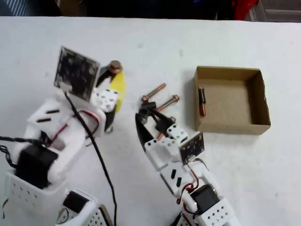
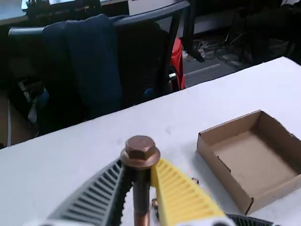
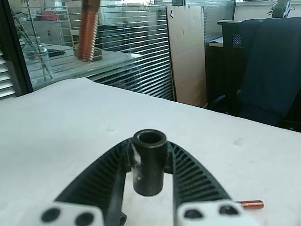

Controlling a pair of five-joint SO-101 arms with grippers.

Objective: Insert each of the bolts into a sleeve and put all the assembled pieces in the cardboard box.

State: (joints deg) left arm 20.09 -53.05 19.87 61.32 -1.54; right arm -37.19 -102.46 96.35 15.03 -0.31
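Observation:
My left gripper (image 1: 113, 75) is shut on a copper bolt (image 1: 114, 67), held upright and head-up between the grey and yellow fingers (image 2: 181, 195); the hex head of the bolt (image 2: 140, 151) faces the wrist camera. My right gripper (image 1: 145, 111) is shut on a black sleeve (image 3: 149, 162), bore up, low over the table. The bolt's threaded tip (image 3: 88, 29) hangs above and to one side of the sleeve. Two loose bolts (image 1: 154, 92) (image 1: 168, 102) lie between the arms and the cardboard box (image 1: 228, 126). An assembled piece (image 1: 201, 101) lies inside the box by its left wall.
Another bolt (image 1: 164, 129) lies partly under the right gripper's fingers, and a bolt (image 3: 251, 204) lies on the table beside that gripper. The box (image 2: 225, 165) stands open at the right. The table's far edge borders a chair and room clutter.

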